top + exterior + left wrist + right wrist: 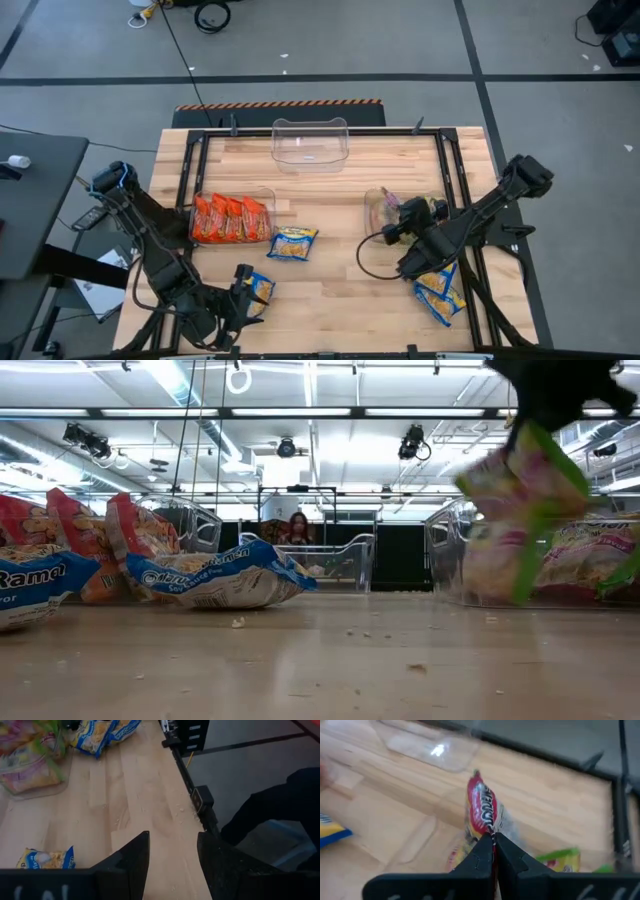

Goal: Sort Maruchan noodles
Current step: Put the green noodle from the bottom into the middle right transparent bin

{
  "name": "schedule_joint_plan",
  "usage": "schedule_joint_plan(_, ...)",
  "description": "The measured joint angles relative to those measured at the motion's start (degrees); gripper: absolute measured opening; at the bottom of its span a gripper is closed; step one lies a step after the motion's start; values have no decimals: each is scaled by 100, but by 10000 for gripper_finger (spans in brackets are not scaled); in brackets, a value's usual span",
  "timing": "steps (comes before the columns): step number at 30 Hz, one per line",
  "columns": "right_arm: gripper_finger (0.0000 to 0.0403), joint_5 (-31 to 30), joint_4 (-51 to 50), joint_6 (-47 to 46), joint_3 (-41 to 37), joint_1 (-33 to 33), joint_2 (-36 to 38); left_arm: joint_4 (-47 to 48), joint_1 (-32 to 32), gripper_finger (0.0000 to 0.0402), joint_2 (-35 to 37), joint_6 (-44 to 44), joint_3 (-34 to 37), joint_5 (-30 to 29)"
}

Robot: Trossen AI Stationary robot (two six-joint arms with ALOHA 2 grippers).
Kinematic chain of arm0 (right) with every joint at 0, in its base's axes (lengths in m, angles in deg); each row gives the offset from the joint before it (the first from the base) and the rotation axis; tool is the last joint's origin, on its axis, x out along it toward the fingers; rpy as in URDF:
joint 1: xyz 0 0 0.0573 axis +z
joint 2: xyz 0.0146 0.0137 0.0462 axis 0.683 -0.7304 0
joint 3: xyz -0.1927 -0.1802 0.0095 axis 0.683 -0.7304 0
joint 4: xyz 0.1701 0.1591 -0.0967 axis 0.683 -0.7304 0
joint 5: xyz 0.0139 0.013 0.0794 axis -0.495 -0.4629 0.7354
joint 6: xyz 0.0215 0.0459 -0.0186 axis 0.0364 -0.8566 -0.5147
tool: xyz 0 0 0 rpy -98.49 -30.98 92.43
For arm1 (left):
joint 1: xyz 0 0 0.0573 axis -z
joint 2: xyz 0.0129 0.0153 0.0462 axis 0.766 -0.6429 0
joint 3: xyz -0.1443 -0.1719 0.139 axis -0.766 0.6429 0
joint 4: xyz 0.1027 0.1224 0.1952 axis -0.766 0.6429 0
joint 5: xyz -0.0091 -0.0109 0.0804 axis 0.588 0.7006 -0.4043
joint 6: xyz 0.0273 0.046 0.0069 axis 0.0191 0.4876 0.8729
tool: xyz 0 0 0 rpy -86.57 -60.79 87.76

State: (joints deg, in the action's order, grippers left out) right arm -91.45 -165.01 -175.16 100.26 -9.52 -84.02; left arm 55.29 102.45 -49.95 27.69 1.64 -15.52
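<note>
My right gripper [494, 837] is shut on a silver-white packet with red-pink print [482, 802]. It holds the packet above the clear bin of like packets [380, 203] at the table's right. In the low view this packet [520, 500] hangs under the gripper [560, 390]. My left gripper [172, 836] is part open and raised near the near edge, with bare table between its fingers. A blue-and-yellow packet [47, 858] lies flat below it [260, 288], untouched. Orange-red packets [230, 218] stand on edge in a clear bin at the left. My right gripper pinches the silver-white packet by its edge seam [492, 827] between the two shut fingers. The fingers come from above and from the table's right. The packet is lifted clear and hangs below the fingers, edge-on, over the bin.
An empty clear bin [310, 143] sits at the far edge. One blue-and-yellow packet [292, 243] lies mid-table, and more [440, 292] lie near the right near corner under the right arm. A black frame [200, 800] borders the table. A person [298, 525] shows far behind.
</note>
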Motion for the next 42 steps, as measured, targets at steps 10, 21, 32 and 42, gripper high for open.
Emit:
schedule_joint_plan(10, 10, -240, 1348, -35, -1108, -2, 656, -93, -410, 169, -2, 273, 0, -1)
schedule_joint_plan(21, 10, -822, 2465, 505, -1135, -319, 476, -96, -798, 169, -2, 302, 0, 328)
schedule_joint_plan(32, 78, 317, 3426, 1318, -1205, -485, 279, -107, -781, 169, -2, 307, 0, 726)
schedule_joint_plan(42, 154, 1607, 2312, 2821, -611, -746, 957, -129, -778, 169, -2, 297, 0, 726)
